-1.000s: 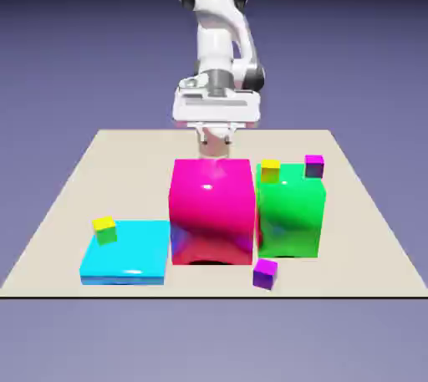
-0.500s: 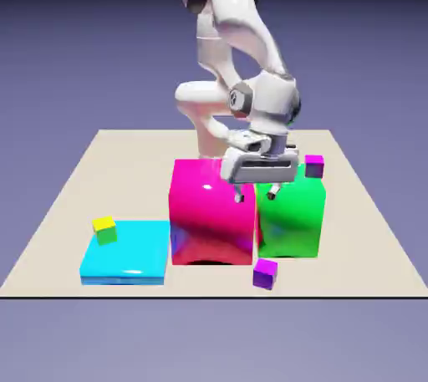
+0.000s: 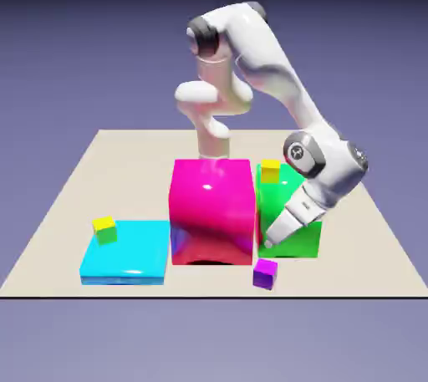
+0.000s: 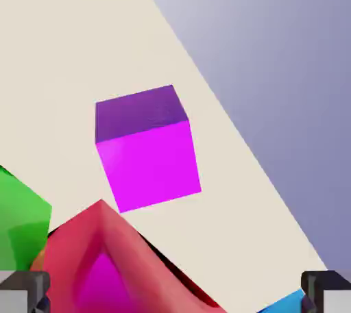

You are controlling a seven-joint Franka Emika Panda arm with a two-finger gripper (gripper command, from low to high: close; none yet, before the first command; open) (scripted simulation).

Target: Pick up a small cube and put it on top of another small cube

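Note:
The small cube [image 3: 265,273], violet-sided with a magenta top, sits on the table near its front edge, in front of the gap between the two big blocks. In the hand view the small cube [image 4: 147,147] lies ahead of the fingers, untouched. My gripper [image 3: 268,244] hangs tilted just above and behind it, in front of the green block, open and empty. Its grey fingertips [image 4: 24,291] stand far apart at the hand view's bottom corners. The other small cube [image 3: 104,229], yellow on top with green sides, rests on the cyan slab [image 3: 134,257] at the exterior view's left.
A big magenta block [image 3: 211,205] and a big green block [image 3: 280,205] stand side by side mid-table, close behind my gripper. A tiny all-yellow cube [image 3: 270,170] sits on the green block. The table's front edge [image 3: 334,295] runs just past the small cube.
The arm swung from behind the magenta block toward the exterior view's right and came down in front of the green block. The jaws spread wider early in that move.

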